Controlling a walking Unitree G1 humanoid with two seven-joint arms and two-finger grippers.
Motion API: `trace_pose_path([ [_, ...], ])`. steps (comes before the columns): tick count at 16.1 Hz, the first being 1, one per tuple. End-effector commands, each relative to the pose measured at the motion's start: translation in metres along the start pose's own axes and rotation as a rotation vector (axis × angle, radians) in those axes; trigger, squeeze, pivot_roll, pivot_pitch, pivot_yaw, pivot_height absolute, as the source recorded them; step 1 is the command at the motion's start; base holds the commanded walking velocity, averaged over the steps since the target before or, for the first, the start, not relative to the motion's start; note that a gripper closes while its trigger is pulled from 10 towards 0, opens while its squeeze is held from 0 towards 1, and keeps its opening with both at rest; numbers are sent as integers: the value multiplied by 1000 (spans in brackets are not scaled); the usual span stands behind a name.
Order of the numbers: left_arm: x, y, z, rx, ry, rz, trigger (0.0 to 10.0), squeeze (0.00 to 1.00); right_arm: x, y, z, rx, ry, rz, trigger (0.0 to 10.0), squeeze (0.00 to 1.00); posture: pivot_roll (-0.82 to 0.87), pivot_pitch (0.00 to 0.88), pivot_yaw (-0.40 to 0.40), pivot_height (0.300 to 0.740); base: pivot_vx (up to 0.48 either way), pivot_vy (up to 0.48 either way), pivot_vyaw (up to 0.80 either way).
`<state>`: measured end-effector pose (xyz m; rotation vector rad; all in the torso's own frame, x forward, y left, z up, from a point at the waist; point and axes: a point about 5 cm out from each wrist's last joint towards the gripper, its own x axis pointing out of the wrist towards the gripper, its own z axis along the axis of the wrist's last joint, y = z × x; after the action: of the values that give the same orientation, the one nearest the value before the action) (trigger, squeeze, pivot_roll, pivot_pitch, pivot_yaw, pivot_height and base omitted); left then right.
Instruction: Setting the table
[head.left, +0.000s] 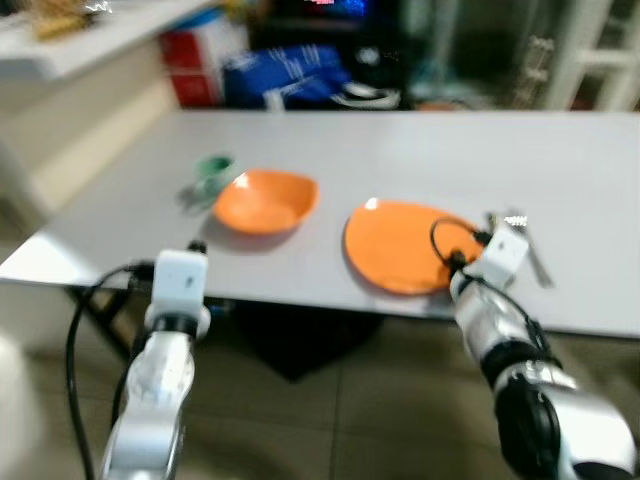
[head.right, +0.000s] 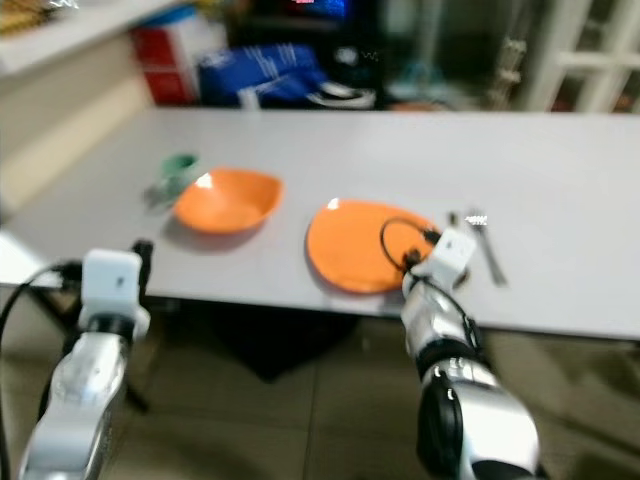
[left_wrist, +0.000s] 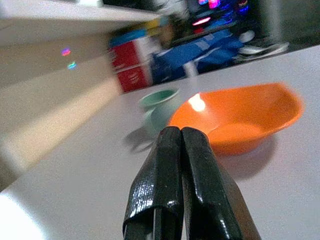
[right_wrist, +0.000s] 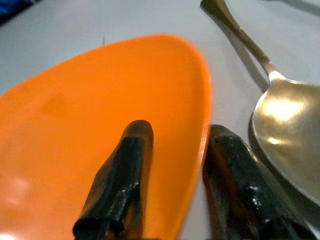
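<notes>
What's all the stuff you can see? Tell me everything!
table: one, pale grey, in front of the robot.
plate: one, orange, near the table's front edge.
bowl: one, orange, left of the plate.
cup: one, pale green, just left of the bowl.
spoon: one, gold-coloured, right of the plate.
boxes and bags: red, blue, behind the table, blurred.
left gripper: black fingers shut, low over the table, pointing at the bowl.
right gripper: black fingers open, straddling the plate's right rim.
</notes>
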<state>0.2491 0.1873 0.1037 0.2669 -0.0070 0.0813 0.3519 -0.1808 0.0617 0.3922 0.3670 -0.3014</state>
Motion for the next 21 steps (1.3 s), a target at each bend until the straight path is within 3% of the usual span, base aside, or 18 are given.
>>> trace_pose_path([
  [1, 6, 0, 9, 5, -35, -8, 10000, 0, -6, -4, -30, -10, 125, -4, 10000, 1000, -79, 0, 94, 740, 0, 0, 0],
  [4, 7, -1, 10, 4, -38, -5, 10000, 0, -4, 4, -21, -81, 58, 33, 10000, 1000, -80, 0, 93, 740, 0, 0, 0],
  [5, 7, -1, 10, 4, -39, -5, 10000, 0, -4, 8, -13, -152, -2, 52, 10000, 1000, -80, 0, 91, 740, 0, 0, 0],
  [9, 6, -4, 11, 4, -43, -9, 10000, 0, -3, 13, 5, -235, -125, 66, 10000, 1000, -82, 0, 86, 740, 0, 0, 0],
  [14, 7, -5, 11, 0, -43, -10, 10000, 0, -3, 11, 9, -269, -147, 50, 10000, 1000, -86, 0, 82, 740, 0, 0, 0],
  [15, 7, -5, 10, -1, -42, -10, 10000, 0, -2, 9, 10, -277, -151, 36, 10000, 961, -86, 0, 81, 740, 0, 0, 0],
  [16, 7, -5, 10, -3, -42, -9, 10000, 0, -3, 9, 15, -294, -188, 32, 10000, 0, -86, 0, 80, 740, 0, 0, 0],
  [21, 9, -8, 11, -12, -51, -16, 10000, 0, -9, 18, 47, -434, -432, 37, 10000, 0, -96, 0, 78, 740, 0, 0, 0],
])
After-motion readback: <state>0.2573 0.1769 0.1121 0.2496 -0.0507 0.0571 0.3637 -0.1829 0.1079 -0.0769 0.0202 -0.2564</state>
